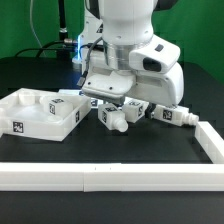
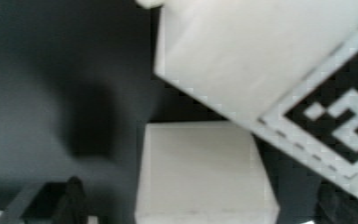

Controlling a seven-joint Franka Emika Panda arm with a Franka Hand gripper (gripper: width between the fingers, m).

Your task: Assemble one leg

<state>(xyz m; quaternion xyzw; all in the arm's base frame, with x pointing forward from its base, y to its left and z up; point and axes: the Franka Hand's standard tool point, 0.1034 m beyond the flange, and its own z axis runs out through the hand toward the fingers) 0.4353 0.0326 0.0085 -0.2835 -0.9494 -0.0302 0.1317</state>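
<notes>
my claw (image 1: 103,99) hovers low; 1 small white plastic tagged leg (image 1: 115,118) lies just beside it, at 5 o'clock in the exterior view. it is spread, not pinching.

White leg (image 2: 247,70), black-and-white square tag (image 2: 345,112)

We've got the square panel (image 1: 28,128) sitting on the table (image 1: 140,150) over at the exterior view's left. Just right of it the leg (image 1: 113,119) lies nearest the front, with a second leg (image 1: 142,109) and a third leg (image 1: 172,116) strung out to its right. A raised rail (image 1: 100,178) runs along the front and up the right side.
</notes>
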